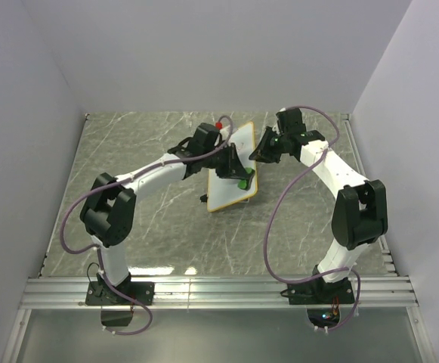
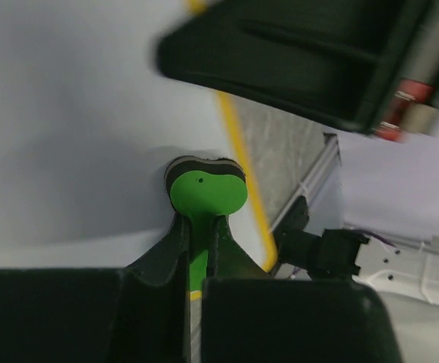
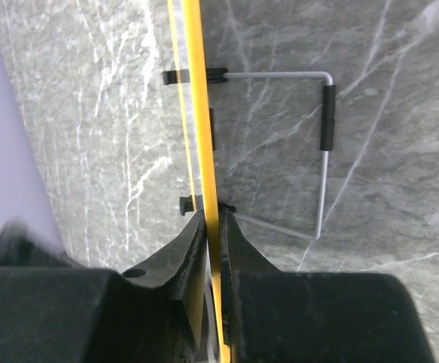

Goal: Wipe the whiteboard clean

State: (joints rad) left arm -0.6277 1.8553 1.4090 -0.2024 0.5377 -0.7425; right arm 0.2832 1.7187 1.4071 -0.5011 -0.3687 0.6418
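- Left gripper [image 2: 201, 227]: jaws clamped tight on the stem of a small green-and-black eraser block [image 2: 206, 190], whose pad is pressed against the white board face.
- Right gripper [image 3: 213, 227]: jaws pinched closed on the orange-tan frame edge of the small white rectangular whiteboard [image 3: 202, 113].
- The board stands tilted mid-table, propped on a thin bent wire stand [image 3: 323, 113] over the grey marbled table [image 3: 400, 189].
- It looks light, stiff and slick-faced, so it is likely to skid or tip under rubbing. The frame edge seems the sound place to hold it.

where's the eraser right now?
Mid-frame in the top view: the eraser is held by the left gripper, jaws shut on it, and sits against the white face of the whiteboard near its right-hand yellow edge.
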